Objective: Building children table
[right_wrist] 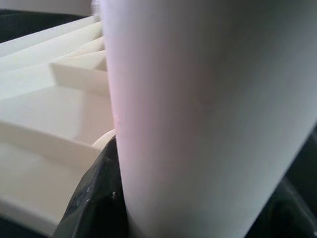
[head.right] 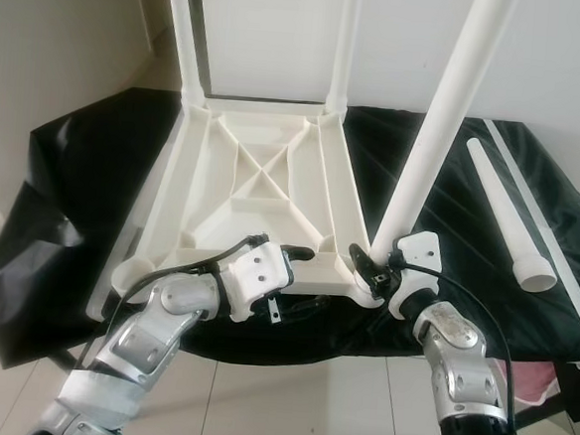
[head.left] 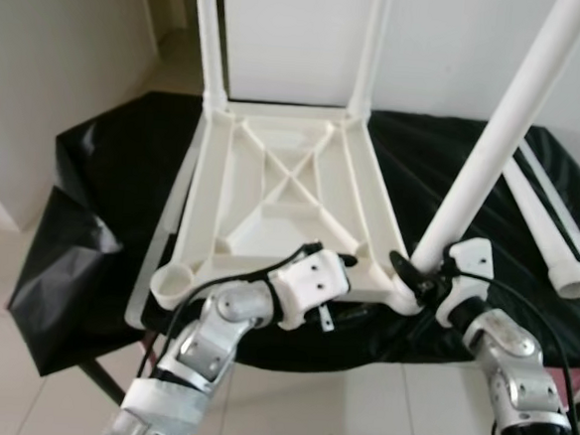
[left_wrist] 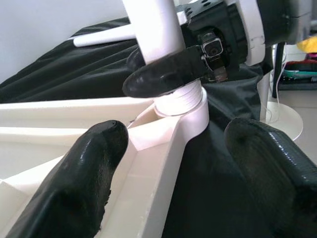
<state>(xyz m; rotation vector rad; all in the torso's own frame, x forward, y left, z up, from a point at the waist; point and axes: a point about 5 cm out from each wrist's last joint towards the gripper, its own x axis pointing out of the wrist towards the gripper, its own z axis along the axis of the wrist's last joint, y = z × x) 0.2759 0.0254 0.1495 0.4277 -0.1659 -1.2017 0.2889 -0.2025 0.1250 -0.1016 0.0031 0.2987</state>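
Sockets sit at the corners of the upturned white plastic child's tabletop point(head.left: 282, 192), which lies underside-up on a black cloth-covered surface point(head.left: 104, 175), its ribbed frame and diagonal cross braces showing. The two far corner sockets each hold a white plastic tube leg, the far left leg point(head.left: 209, 33) and the far right leg point(head.left: 370, 44), both standing upright and running out of the top of the head views. The near left round socket point(head.left: 173, 283) is open, with nothing in it. The near right socket point(left_wrist: 190, 106) holds the threaded foot of a long white plastic tube leg point(head.left: 501, 123); that leg's long axis rises from the socket and leans away toward the robot's right.

The right gripper point(head.left: 417, 276) is clamped on this leaning leg just above the socket, one black finger point(left_wrist: 163, 74) wrapped across the tube in the left wrist view. The left gripper point(left_wrist: 193, 153) is at the near edge of the tabletop beside that same corner, its two black fingers spread wide on either side of the frame rail and gripping nothing.

On the cloth to the right lies a loose white plastic tube leg point(head.right: 509, 218), its long axis running from far to near, with its open wider end toward the robot. Beside it, further right, lies a thin white rod point(head.right: 543, 235), roughly parallel.
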